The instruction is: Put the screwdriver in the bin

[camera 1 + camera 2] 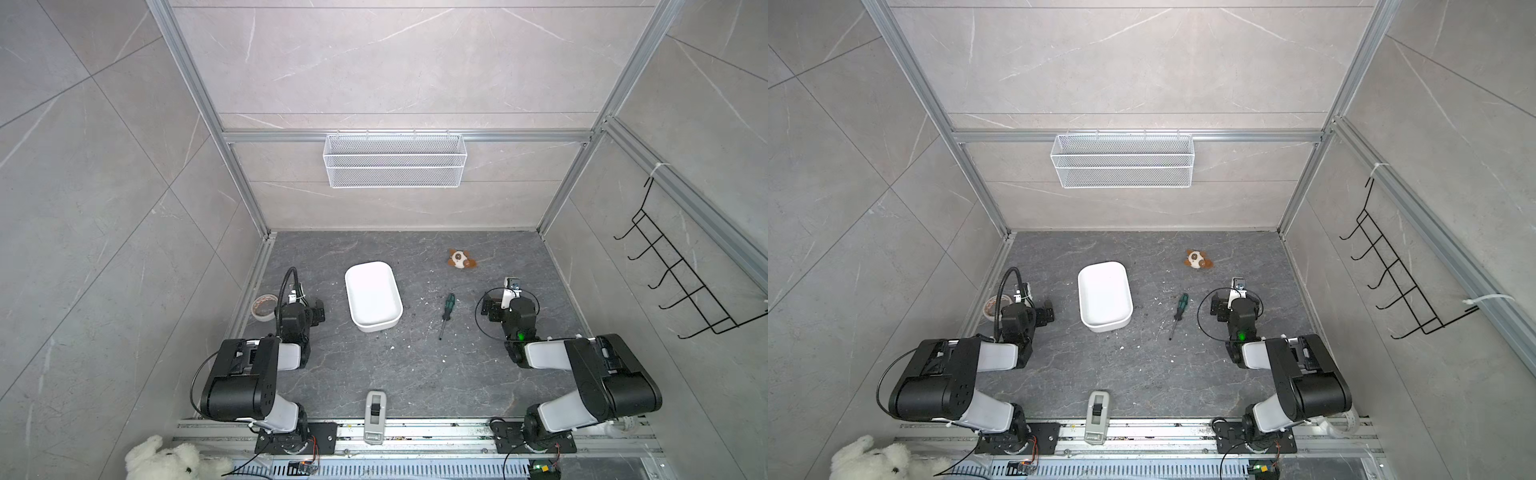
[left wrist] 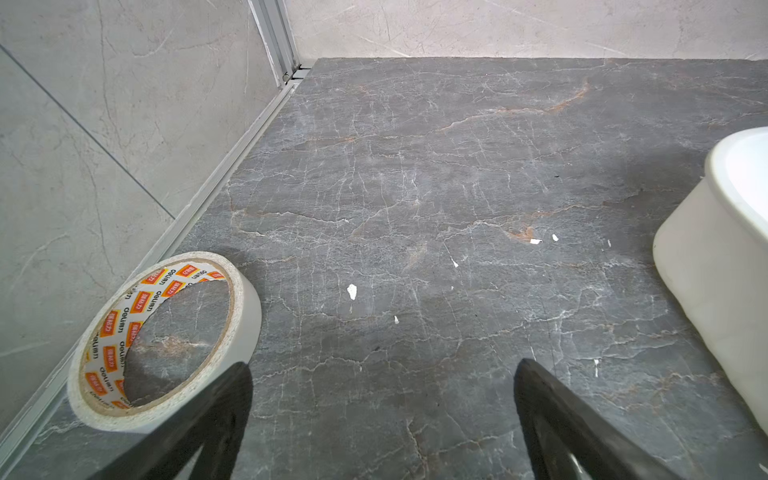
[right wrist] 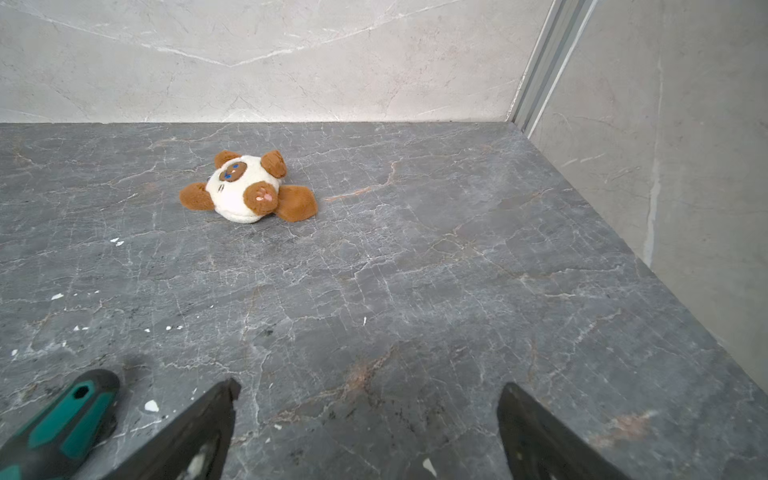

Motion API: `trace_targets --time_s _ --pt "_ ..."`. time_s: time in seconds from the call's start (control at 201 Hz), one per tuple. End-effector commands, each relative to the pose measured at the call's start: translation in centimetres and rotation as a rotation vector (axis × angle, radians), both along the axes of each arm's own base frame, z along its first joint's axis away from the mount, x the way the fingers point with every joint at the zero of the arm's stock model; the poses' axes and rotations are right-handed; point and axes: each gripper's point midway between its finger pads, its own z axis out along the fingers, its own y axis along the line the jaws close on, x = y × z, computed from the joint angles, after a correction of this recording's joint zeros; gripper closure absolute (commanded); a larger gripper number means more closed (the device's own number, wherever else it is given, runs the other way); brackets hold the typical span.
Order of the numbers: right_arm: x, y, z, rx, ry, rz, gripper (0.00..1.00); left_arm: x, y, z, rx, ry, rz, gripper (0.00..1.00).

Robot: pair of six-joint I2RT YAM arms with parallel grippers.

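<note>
Stone tabletop (image 1: 415, 374): screwdriver (image 1: 447, 309) lies right of bin (image 1: 376, 326), ungrasped. Approach step. R gripper (image 3: 369, 386) wide, empty; L gripper (image 2: 383, 365) wide. Next: straddle handle (image 3: 70, 415), close.

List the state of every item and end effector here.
screwdriver, lying flat, untouched
bin, upright, empty
tape roll, lying flat
plush, lying, untouched
basket, hanging, empty
left end effector, open, empty
right end effector, open, empty

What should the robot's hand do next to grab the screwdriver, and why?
Probably slide the right gripper sideways over the screwdriver handle. Its jaws are open and empty, and the screwdriver lies flat on the table just beside them, not yet in the bin.
</note>
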Motion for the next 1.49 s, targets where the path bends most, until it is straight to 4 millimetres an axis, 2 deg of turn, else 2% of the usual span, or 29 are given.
trace_targets --time_s 0.0,1.285,1.489 --pt "0.33 0.37 0.48 -0.008 -0.012 0.016 0.01 0.73 0.01 1.52 -0.009 -0.054 -0.002 0.0" --pt "0.26 0.33 0.47 -0.009 -0.014 0.017 0.01 0.76 0.03 1.61 -0.008 -0.057 -0.001 0.0" --pt "-0.12 0.96 0.94 -0.018 -0.047 0.044 0.01 0.73 0.05 1.54 -0.008 -0.055 -0.001 0.0"
